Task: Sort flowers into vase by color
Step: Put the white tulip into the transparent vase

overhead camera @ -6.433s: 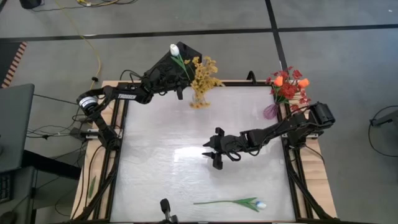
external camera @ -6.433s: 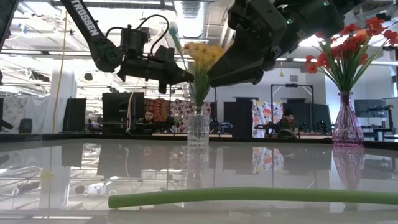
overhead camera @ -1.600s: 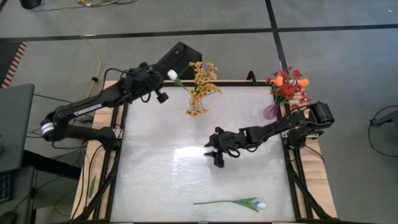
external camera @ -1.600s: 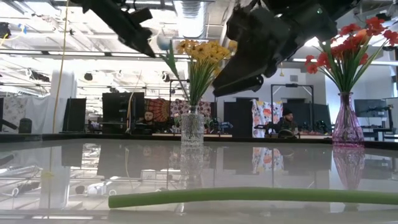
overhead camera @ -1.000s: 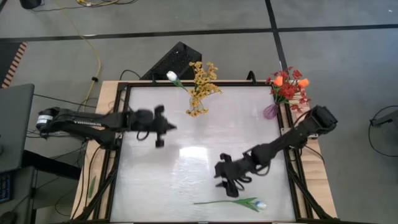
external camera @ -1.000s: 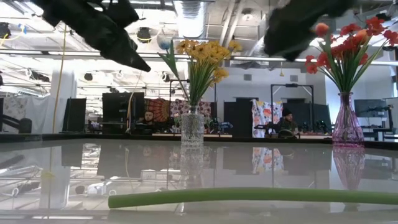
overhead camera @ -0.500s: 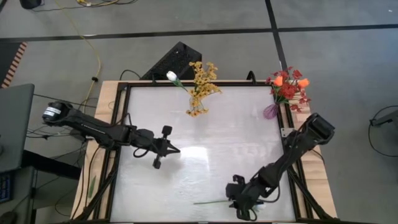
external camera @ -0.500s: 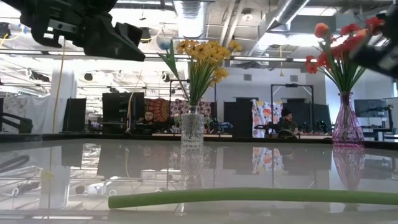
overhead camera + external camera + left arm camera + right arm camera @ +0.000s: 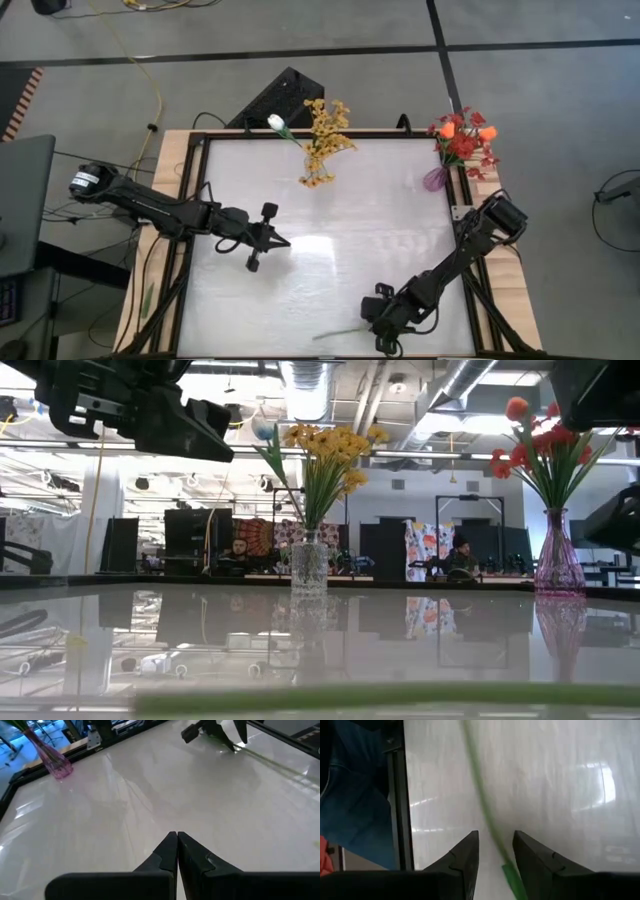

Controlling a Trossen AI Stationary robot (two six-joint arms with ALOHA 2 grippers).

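Right gripper [image 9: 385, 338] sits low at the bottom centre of the high view, over the last loose flower [image 9: 335, 333], whose thin green stem pokes out to its left; the left gripper [image 9: 268, 238] waits left of centre. Both vases stand along the top edge, the clear vase [image 9: 318, 160] with yellow sprays and the pink vase [image 9: 434, 180] with red and orange.

Low view: the stem [image 9: 400, 698] is a pale green bar across the glossy table [image 9: 200, 640].

Left wrist view: its dark fingers [image 9: 170, 851] are pressed together, empty.

Right wrist view: the fingers [image 9: 470, 855] are spread, straddling the stem [image 9: 485, 810]. Closing squarely across this slim, slippery stem would best keep it from rolling.
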